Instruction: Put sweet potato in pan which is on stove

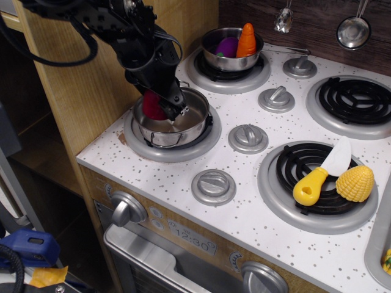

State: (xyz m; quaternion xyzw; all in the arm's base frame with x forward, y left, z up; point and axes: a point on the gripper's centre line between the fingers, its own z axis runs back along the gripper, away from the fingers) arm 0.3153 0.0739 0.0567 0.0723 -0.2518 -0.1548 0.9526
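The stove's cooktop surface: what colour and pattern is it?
White with grey speckles on the stove, clearest in the observation.image view.

The gripper point(164, 105) covers the sweet potato's point(153, 107) right side and the pan's point(183, 125) back-left rim, so its jaws cannot be made out. At the worktop's right edge, a yellow toy point(387, 261) is cut off.

- Black arm point(116, 27) reaches in from the upper left, angled down to the right
- gripper point(164, 105) points down at the sweet potato point(153, 107), jaws cannot be made out
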